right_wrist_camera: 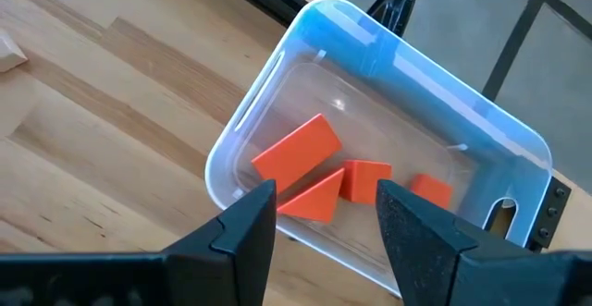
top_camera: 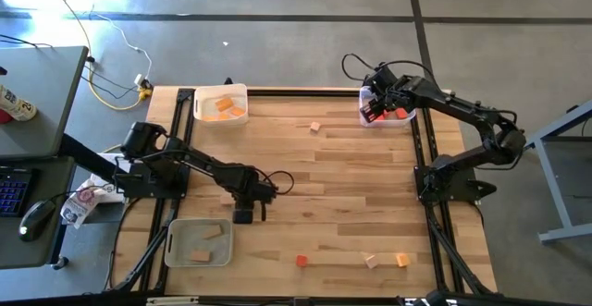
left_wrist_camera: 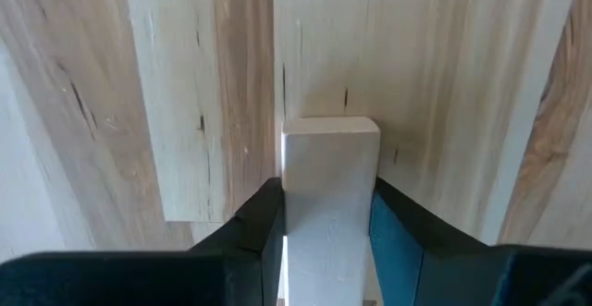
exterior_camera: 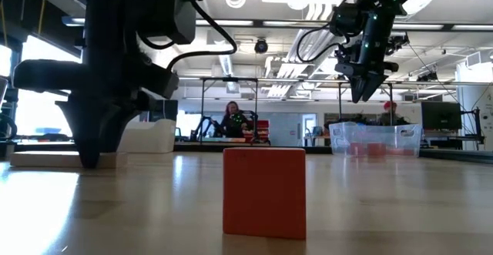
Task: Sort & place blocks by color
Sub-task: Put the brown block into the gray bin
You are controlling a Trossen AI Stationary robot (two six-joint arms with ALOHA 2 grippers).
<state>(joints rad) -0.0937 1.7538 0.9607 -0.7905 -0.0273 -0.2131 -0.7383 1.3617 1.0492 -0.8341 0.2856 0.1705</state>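
My left gripper (top_camera: 243, 215) hangs low over the table's near left part, just right of the near left tray (top_camera: 176, 250), and is shut on a tan block (left_wrist_camera: 330, 158). My right gripper (top_camera: 377, 112) is open and holds nothing. It hovers above the far right tray (right_wrist_camera: 231, 149), which holds several red blocks (right_wrist_camera: 296, 153). The far left tray (top_camera: 199, 98) holds orange blocks (top_camera: 225, 108). Loose blocks rest flat on the table: a tan one (top_camera: 315, 127) in the far middle, and a red one (top_camera: 302, 261), a tan one (top_camera: 371, 261) and an orange one (top_camera: 401, 260) by the near edge. My left gripper pinches the tan block between its two fingers (left_wrist_camera: 264, 218), one on each of two opposite side faces (left_wrist_camera: 296, 195). The fingers come from above, pointing down. The block's free end sticks out sideways from between the fingers. Whether it touches the table, I cannot tell.
The near left tray holds tan blocks (top_camera: 213, 233). Black frame rails (top_camera: 421, 149) run along the table's left and right sides. In the low view the red block (exterior_camera: 264, 192) stands close in front, and people sit in the room far behind the table.
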